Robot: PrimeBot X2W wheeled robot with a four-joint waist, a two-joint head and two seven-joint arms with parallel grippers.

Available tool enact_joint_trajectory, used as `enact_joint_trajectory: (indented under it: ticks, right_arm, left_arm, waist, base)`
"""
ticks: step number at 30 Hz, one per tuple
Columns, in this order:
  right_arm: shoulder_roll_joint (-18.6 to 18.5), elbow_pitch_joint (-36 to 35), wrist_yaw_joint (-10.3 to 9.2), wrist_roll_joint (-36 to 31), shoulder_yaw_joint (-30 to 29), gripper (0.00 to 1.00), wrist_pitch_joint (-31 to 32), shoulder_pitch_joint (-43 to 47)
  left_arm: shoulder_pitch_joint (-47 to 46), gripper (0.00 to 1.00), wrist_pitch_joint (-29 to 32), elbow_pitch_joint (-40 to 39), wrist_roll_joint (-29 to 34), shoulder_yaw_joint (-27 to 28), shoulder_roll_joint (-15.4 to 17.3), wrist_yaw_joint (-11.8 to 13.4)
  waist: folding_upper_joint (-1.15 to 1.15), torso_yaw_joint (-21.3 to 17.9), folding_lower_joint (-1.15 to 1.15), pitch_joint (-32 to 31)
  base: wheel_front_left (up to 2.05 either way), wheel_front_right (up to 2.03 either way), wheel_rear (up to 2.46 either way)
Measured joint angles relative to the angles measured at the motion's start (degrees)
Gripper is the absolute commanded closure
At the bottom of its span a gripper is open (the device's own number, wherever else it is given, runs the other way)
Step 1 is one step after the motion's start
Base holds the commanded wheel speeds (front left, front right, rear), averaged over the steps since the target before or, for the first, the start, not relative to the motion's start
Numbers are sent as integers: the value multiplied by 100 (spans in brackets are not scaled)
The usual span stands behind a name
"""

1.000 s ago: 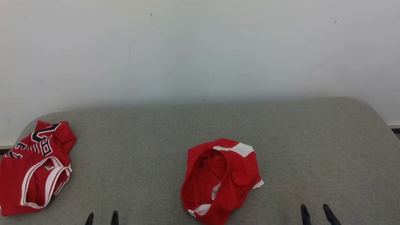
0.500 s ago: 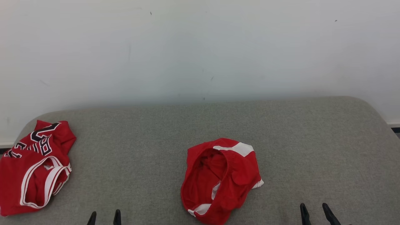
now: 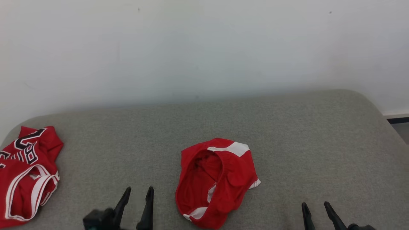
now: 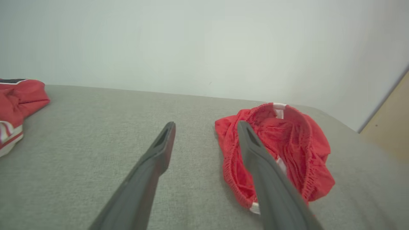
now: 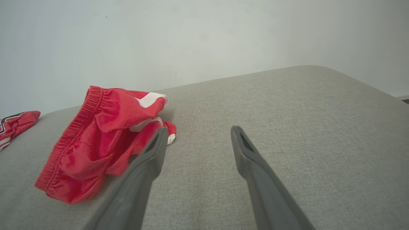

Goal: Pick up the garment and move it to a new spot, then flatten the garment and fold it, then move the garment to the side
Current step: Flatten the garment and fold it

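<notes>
A red jersey lies crumpled at the left edge of the grey cushion. The left gripper hovers just left of the red shorts, its jaws wide and empty. The shorts lie bunched at the near middle. Since a second ago this gripper has reached farther in and nearer the shorts, and the camera has shifted slightly too. The right gripper, also wide and empty, sits well right of the shorts, much as before.

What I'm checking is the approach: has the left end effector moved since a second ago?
Yes. The left end effector has advanced forward and rightward, closing on the red shorts.
</notes>
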Motion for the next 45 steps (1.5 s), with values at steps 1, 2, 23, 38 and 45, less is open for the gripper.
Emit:
enact_joint_trajectory:
  ticks: [1, 2, 23, 38, 45]
  right_arm:
    - [-3, -12, 0, -1, 10, 0, 3, -12]
    - [-7, -26, 0, 0, 21, 0, 10, -28]
    - [11, -5, 0, 45, 163, 0, -8, -255]
    - [99, 147, 0, 112, 291, 0, -102, -443]
    - [113, 196, 0, 112, 252, 0, -111, -464]
  left_arm:
    - [-174, 0, 130, 63, -135, -93, -18, -3]
    - [-366, 0, 366, 143, -315, -165, -31, -2]
    - [-2123, 0, 2583, 973, -2028, -546, -232, 939]
    - [-2649, 2, 2341, 1279, -2141, -105, 2, 1411]
    - [-2689, 100, 2405, 1288, -2078, -320, 8, 1228]
  waist:
    - [0, -43, 0, 14]
    - [0, -92, 0, 30]
    - [0, -1675, 0, 554]
    - [0, -2121, 1, 869]
    - [0, -2115, 0, 859]
  base:
    - [0, 0, 0]
    - [0, 0, 0]
    - [0, 0, 0]
    - [0, 0, 0]
    - [0, 0, 0]
